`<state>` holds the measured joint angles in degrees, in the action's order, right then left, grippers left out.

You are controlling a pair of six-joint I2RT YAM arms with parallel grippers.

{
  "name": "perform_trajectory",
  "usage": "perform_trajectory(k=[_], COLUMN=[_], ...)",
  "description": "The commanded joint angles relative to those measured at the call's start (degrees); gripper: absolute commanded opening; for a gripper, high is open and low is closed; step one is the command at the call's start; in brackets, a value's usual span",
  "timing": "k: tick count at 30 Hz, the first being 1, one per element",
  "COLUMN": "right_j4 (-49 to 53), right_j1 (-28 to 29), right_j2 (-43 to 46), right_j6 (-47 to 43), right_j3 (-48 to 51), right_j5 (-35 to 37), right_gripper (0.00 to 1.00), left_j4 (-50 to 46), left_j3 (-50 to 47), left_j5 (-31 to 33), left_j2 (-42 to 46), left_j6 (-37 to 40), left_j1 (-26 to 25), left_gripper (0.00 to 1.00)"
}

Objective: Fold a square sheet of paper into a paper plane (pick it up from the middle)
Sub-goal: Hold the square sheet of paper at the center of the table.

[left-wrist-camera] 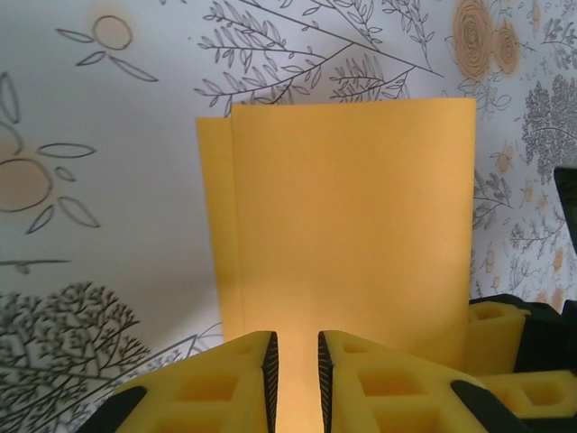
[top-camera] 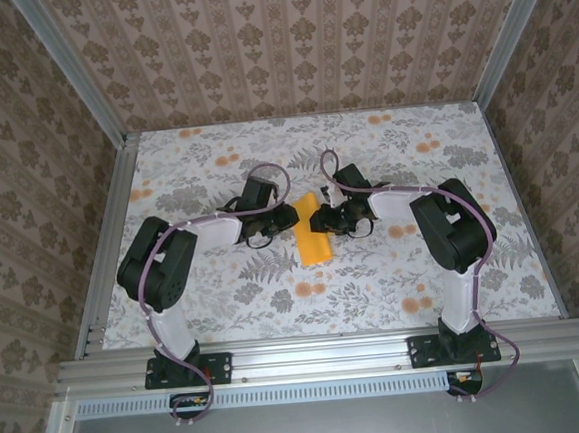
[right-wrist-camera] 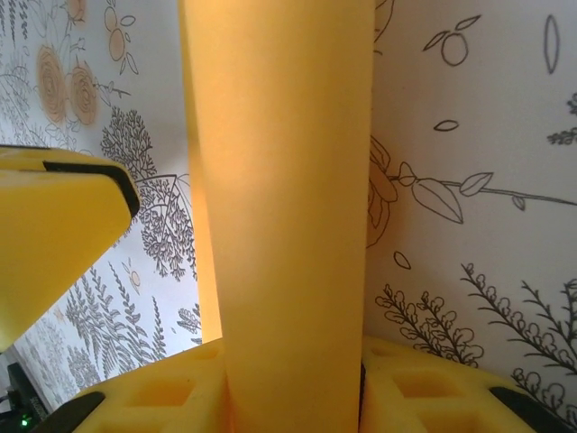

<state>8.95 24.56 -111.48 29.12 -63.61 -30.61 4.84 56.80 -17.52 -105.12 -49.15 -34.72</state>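
No legible text or labels anywhere.

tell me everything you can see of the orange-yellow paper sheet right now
The square sheet of paper is plain, matte orange-yellow, folded into a narrow oblong strip, with one layer's edge peeking past the other along one long side. It lies mid-table over the floral cloth, between the two arms. The left fingers are over the sheet near one long side. The strip's middle, bowed, fills the gap between the right fingers and touches both.

Black-and-white arms (top-camera: 186, 235); purple cables (top-camera: 266, 168); yellow fingers (left-wrist-camera: 216, 383).
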Motion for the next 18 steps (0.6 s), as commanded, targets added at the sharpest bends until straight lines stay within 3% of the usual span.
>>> perform_trajectory(k=[1, 11, 18], right_j4=[4.67, 9.18, 12.4], right_j1=[-0.05, -0.08, -0.07], right_j2=[-1.9, -3.55, -5.18], right_j6=[-2.65, -7.07, -10.57], right_j3=[-0.81, -2.83, -4.57], right_j5=[1.26, 3.33, 3.84], right_gripper=[0.35, 0.34, 0.34], left_j4=[1.38, -1.39, -1.68], left_j3=[1.84, -0.12, -3.65], left_j5=[-1.86, 3.25, 3.27], left_j2=[-1.22, 3.7, 8.07], left_j6=[-0.85, -0.41, -0.91], left_j1=[-0.26, 0.58, 3.15], left_gripper=[0.21, 0.24, 0.26])
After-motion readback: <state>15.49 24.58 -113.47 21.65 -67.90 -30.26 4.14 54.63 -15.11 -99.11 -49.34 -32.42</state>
